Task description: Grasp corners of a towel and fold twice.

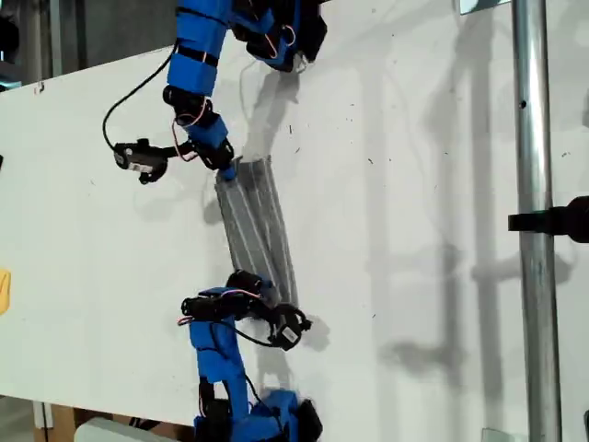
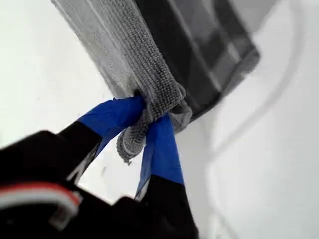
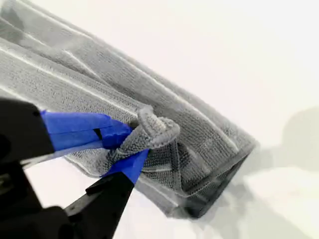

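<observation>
While clamped, both pincers pinch towel [image 2: 149,79] corners.

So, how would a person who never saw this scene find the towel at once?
Look at the big white table. Between the two blue arms, a narrow folded strip of cloth runs from one pincer to the other: the towel. It is the only soft thing there, grey with thin white stripes.

exterior: overhead, far | wrists: close on shared towel [image 1: 258,230]

My first pincer [image 2: 149,122] and my second pincer [image 3: 130,144] are each pinched tight on towel [image 1: 258,226] fabric
</observation>
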